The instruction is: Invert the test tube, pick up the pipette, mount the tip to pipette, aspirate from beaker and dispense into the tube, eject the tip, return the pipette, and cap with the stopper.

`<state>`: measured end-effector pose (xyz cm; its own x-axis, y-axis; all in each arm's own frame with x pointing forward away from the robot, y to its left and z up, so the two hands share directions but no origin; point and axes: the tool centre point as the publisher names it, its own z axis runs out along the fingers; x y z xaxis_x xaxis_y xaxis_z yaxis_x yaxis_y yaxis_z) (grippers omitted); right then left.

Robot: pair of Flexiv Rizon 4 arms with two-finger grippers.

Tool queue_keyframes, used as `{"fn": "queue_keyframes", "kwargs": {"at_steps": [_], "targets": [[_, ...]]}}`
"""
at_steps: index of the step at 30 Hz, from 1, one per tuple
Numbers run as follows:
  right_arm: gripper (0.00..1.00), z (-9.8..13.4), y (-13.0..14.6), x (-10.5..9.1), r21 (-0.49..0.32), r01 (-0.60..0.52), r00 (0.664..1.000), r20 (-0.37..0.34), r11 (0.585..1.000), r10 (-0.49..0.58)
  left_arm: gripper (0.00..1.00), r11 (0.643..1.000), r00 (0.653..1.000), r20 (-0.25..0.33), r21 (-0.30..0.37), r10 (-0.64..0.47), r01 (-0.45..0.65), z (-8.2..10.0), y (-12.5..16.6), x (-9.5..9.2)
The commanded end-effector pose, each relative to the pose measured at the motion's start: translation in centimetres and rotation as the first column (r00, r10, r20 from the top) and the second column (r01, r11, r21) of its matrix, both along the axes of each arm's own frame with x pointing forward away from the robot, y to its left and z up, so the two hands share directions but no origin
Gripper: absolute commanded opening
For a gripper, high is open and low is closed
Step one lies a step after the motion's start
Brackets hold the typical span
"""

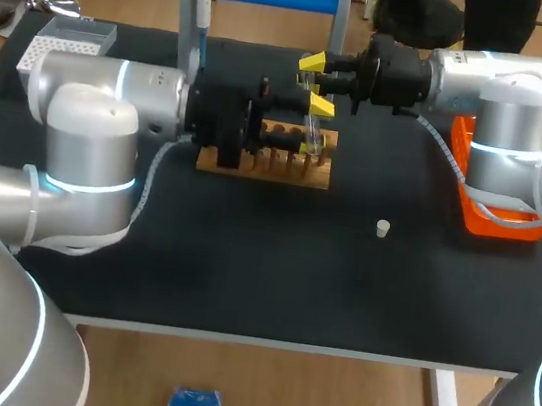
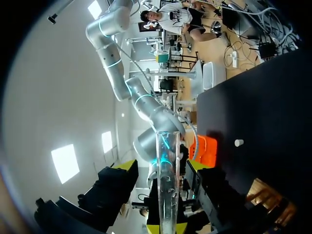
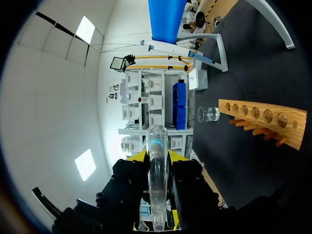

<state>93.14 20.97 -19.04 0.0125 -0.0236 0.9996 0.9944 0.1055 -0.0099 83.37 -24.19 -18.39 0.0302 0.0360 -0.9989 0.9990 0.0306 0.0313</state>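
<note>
We are holding the test tube point(image 1: 314, 136) level above the wooden rack point(image 1: 256, 164), and we are judging this as the hand-over that turns it. Our right gripper point(image 3: 156, 156) is pinching the glass just short of its rounded end. Our left gripper point(image 2: 162, 166) is standing spread, one finger above and one below the tube nearer its open mouth, touching neither side as far as we are seeing. To do this well, we are wanting the left fingers to close squarely across the tube, apart from the right tips, and to be gripping fully before the right ones let go; smooth glass is likely slipping under a light or skewed pinch. The stopper point(image 1: 383, 228) is lying on the table point(image 1: 240, 280), well apart. In the head view the left upper finger is covering a middle stretch of the tube. The beaker point(image 3: 207, 114) is showing only in the right wrist view, and we are unable to tell whether either vessel is holding liquid.
</note>
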Motion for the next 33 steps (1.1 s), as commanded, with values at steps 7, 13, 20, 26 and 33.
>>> {"fn": "queue_keyframes", "kwargs": {"at_steps": [7,13,20,26,33], "targets": [[0.0,0.11,-0.05,-0.04,-0.004,0.0,1.0,0.0,1.0,0.0,0.44,1.0,1.0,0.006,0.002,-0.013,0.013,-0.06,0.05,0.19],[0.0,0.11,-0.05,-0.04,-0.004,0.0,1.0,0.0,1.0,0.0,0.25,1.0,1.0,-0.001,0.019,-0.015,0.015,-0.08,-0.11,0.15],[0.0,0.11,-0.05,-0.04,-0.004,0.0,1.0,0.0,1.0,0.0,0.0,0.999,1.0,0.002,0.025,-0.024,0.024,-0.11,-0.31,0.07],[1.0,0.11,-0.05,-0.04,-0.004,0.0,1.0,0.0,1.0,0.0,0.0,1.0,1.0,0.002,0.022,-0.022,0.022,-0.11,-0.33,0.07],[1.0,0.11,-0.05,-0.04,-0.004,0.0,1.0,0.0,1.0,0.0,0.0,1.0,1.0,0.002,0.022,-0.022,0.022,-0.11,-0.33,0.07]]}}
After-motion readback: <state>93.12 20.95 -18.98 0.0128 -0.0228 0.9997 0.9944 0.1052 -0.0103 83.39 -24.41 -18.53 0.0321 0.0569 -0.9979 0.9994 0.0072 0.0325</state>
